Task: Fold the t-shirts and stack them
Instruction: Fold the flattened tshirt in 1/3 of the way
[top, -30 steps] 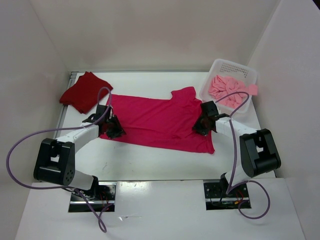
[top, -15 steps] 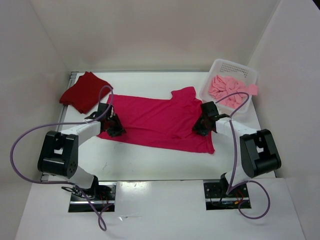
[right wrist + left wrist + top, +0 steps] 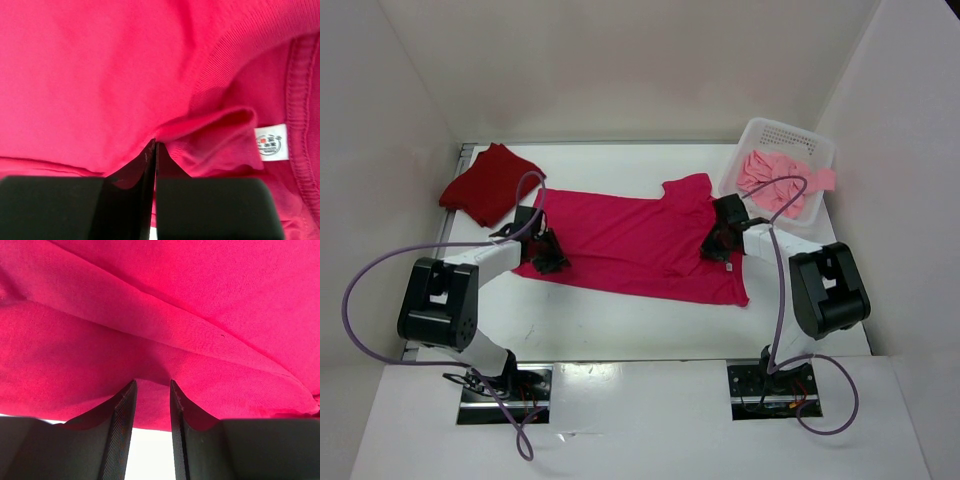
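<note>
The bright crimson-pink t-shirt [image 3: 630, 245] lies spread flat across the middle of the table. My left gripper [image 3: 548, 258] sits at the shirt's left edge. In the left wrist view its jaws [image 3: 152, 382] stand apart, with the shirt's hem [image 3: 150, 400] lying between the tips. My right gripper [image 3: 715, 245] is on the shirt's right side near the collar. Seen from the right wrist, this gripper [image 3: 155, 141] is shut, pinching a small fold of crimson cloth beside the white neck label [image 3: 271, 141]. The dark red t-shirt [image 3: 488, 183] lies folded at the back left. The light salmon t-shirt [image 3: 775, 180] is bunched in the basket.
The white perforated basket [image 3: 790, 135] stands at the back right corner, close behind my right arm. White walls enclose the table on three sides. A strip of bare table [image 3: 620, 320] runs between the shirt and the arm bases.
My right gripper has shut on the crimson cloth and shifted slightly left and back. The left arm has drawn in a little at the hem, jaws unchanged.
</note>
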